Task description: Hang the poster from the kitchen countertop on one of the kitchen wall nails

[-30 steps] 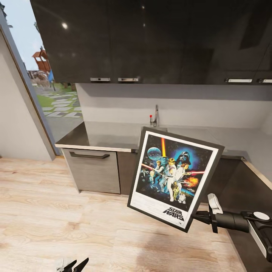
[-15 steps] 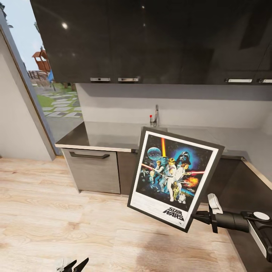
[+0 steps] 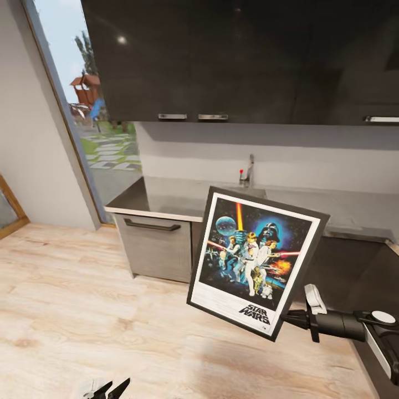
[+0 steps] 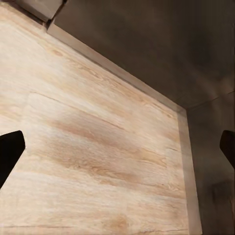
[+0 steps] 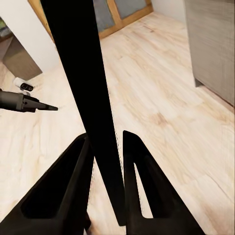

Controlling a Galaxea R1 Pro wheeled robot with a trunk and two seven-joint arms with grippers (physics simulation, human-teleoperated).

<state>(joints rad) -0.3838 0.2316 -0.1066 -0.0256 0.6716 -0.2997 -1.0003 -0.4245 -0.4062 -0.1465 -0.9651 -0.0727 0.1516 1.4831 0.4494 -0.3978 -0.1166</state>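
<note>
At the near edge of the head view, low down, the left tool [image 3: 105,388] hangs over the wooden floor [image 3: 83,310], its dark fingers spread with nothing between them; in the left wrist view the two fingertips [image 4: 10,152] sit wide apart at the sides with bare floorboards [image 4: 98,147] beyond. Well off to its right, the right tool [image 3: 285,318] reaches in from the right on its black arm [image 3: 343,324] and is clenched on the lower right corner of the poster [image 3: 257,257]. From the right wrist view the poster [image 5: 83,88] shows edge-on as a black strip running up between the two dark fingers [image 5: 63,186], which press it from both sides. The poster is held up in the air, clear of the worktop and in front of it, tilted with its top leaning to the right, the picture facing the head camera and the black "STAR WARS" logo near the gripped corner. Beyond the poster runs the grey worktop [image 3: 166,199] over dark cabinets, with a drawer handle [image 3: 152,225] on the front. Further back, a tap [image 3: 247,172] stands at the wall. Above it hang dark wall cupboards [image 3: 221,55]. Far beyond the left tool, a tall window [image 3: 94,127] looks out on a garden.
</note>
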